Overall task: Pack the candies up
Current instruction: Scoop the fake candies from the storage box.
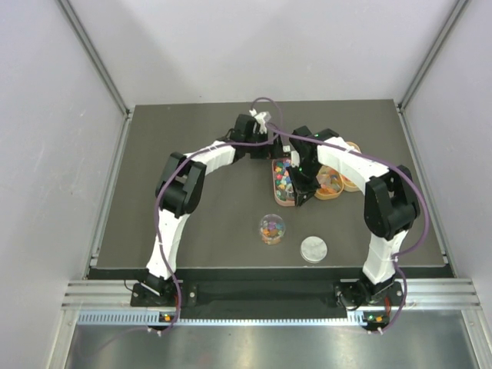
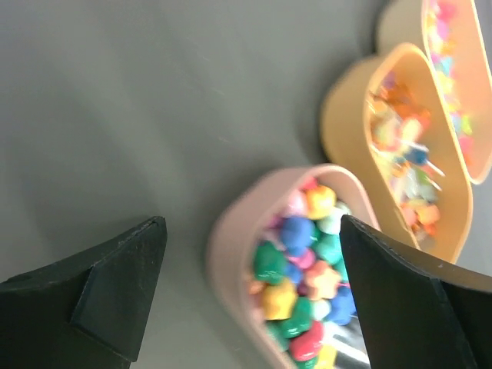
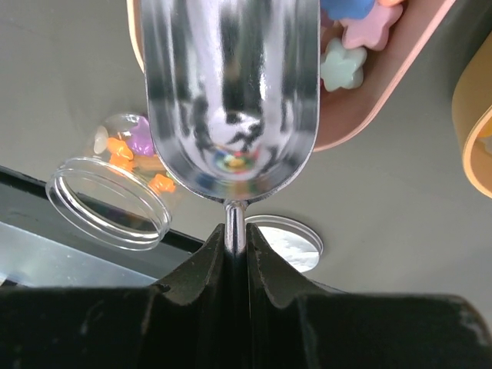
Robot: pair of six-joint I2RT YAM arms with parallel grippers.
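Left wrist view is out of focus: candies [image 2: 296, 265] in the pink tray [image 2: 231, 238] are soft coloured blobs; the tray runs off the bottom edge and behind a finger [image 2: 407, 307] of the left gripper [image 2: 252, 231]. The far orange tray [image 2: 396, 23] is cropped top and right. Right wrist view: the metal scoop [image 3: 231, 92], cropped at the top, covers much of the pink tray.
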